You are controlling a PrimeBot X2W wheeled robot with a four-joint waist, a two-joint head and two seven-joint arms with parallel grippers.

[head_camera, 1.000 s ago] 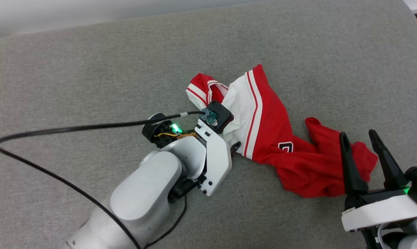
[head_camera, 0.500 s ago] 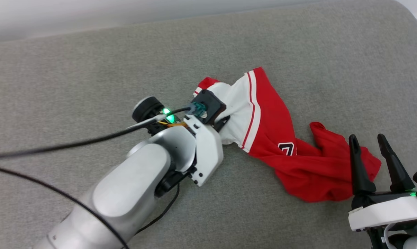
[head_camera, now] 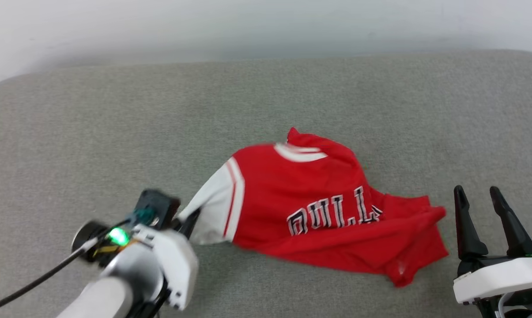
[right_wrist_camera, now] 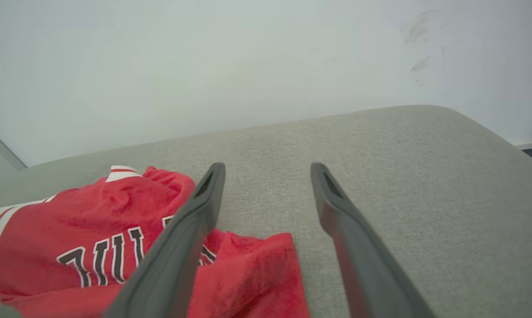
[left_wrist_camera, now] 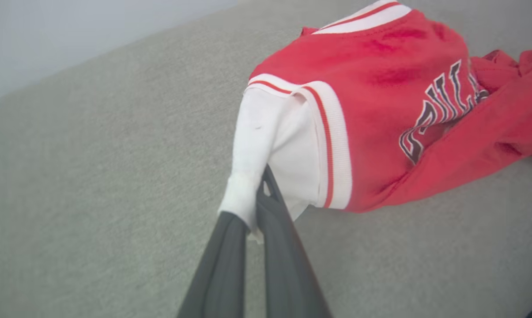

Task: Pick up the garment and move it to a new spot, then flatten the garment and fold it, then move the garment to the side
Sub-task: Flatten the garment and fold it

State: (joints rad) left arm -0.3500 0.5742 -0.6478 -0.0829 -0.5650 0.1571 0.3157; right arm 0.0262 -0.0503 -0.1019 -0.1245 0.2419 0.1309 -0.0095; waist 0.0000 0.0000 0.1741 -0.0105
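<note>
The garment (head_camera: 318,212), a red jersey with white sleeves and black lettering, lies stretched across the grey cushion (head_camera: 266,101). My left gripper (head_camera: 187,223) is shut on the end of its white sleeve (left_wrist_camera: 252,194) at the lower left, pulling that sleeve taut. In the left wrist view the two dark fingers (left_wrist_camera: 230,247) pinch the sleeve cuff. The crumpled red hem (right_wrist_camera: 257,269) lies just left of my right gripper (head_camera: 478,196), which stands open at the lower right with nothing between its fingers.
The cushion's far edge meets a pale wall (head_camera: 266,26). A black cable (head_camera: 23,287) trails from my left wrist toward the lower left. Bare grey fabric (right_wrist_camera: 424,185) spreads to the right of the garment.
The left gripper shut on the white sleeve and drew it left and toward me, unrolling the garment so its lettering shows. The head camera also shifted. The right gripper stayed open.
</note>
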